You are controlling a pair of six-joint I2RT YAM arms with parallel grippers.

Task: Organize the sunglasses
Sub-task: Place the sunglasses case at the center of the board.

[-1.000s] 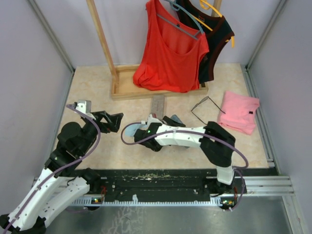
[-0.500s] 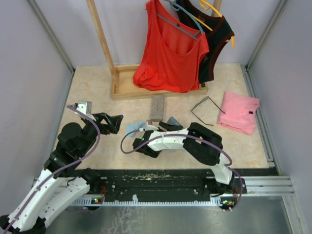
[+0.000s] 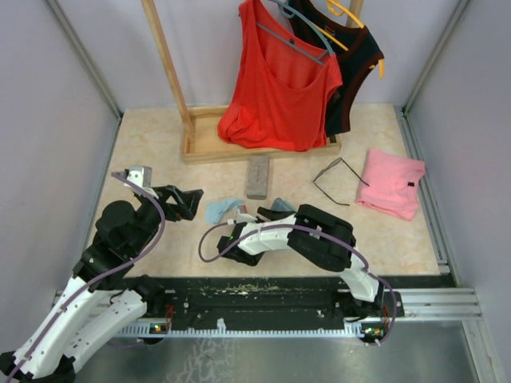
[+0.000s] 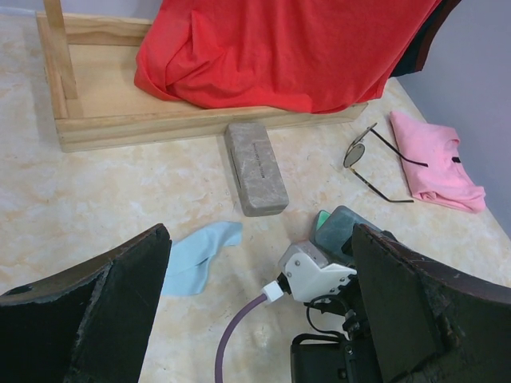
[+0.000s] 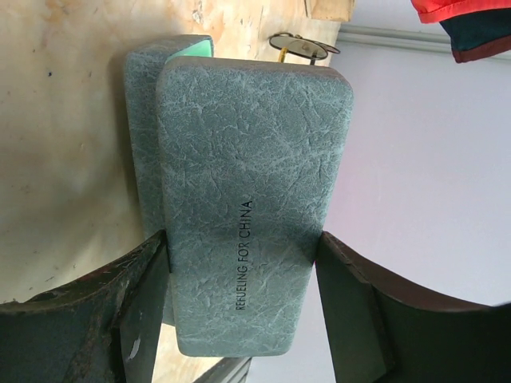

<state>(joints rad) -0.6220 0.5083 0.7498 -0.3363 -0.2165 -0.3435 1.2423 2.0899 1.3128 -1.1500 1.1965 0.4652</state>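
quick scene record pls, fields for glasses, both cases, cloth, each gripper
sunglasses: one pair visible, lying beside pink garment, not held
closed grey case: lying flat, untouched
open grey case: lid ajar, held between right fingers
blue cloth: crumpled, near closed case
left gripper: open, holding nothing
right gripper: clamped on open grey case

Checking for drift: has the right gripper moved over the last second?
Yes. The right gripper has moved down toward the table.
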